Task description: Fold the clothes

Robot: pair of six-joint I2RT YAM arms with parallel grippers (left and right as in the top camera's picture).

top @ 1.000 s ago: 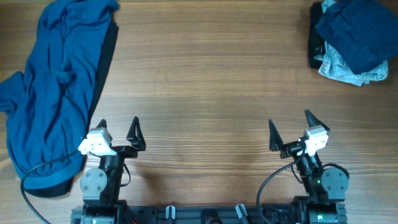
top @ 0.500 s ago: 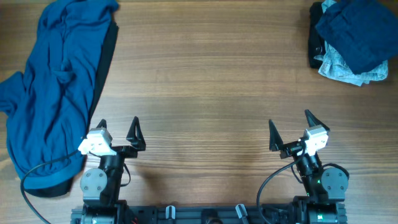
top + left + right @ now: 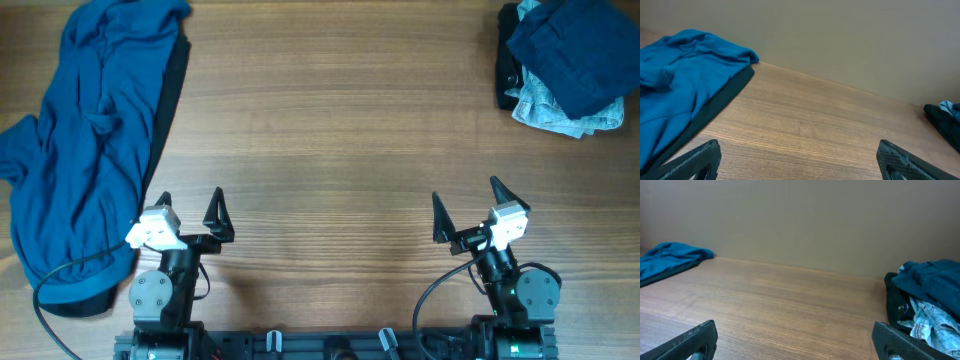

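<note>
The clothes lie crumpled at the table's left edge. A large teal-blue shirt (image 3: 90, 130) sprawls over a black garment (image 3: 172, 100), of which only a dark strip shows along the shirt's right side. In the left wrist view the shirt (image 3: 680, 75) and the black strip (image 3: 715, 107) lie ahead to the left. The right wrist view shows only a corner of the shirt (image 3: 670, 257), far left. My left gripper (image 3: 190, 200) is open at the near edge, just right of the shirt's lower end, nothing between its fingers (image 3: 700, 157). My right gripper (image 3: 465, 195) is open and empty too, over bare wood.
A heap of navy and pale-denim cloth (image 3: 565, 65) sits at the far right corner, also seen ahead of the right wrist (image 3: 930, 300). Bare wooden table (image 3: 330, 130) stretches between both piles. A plain wall stands behind the table's far edge.
</note>
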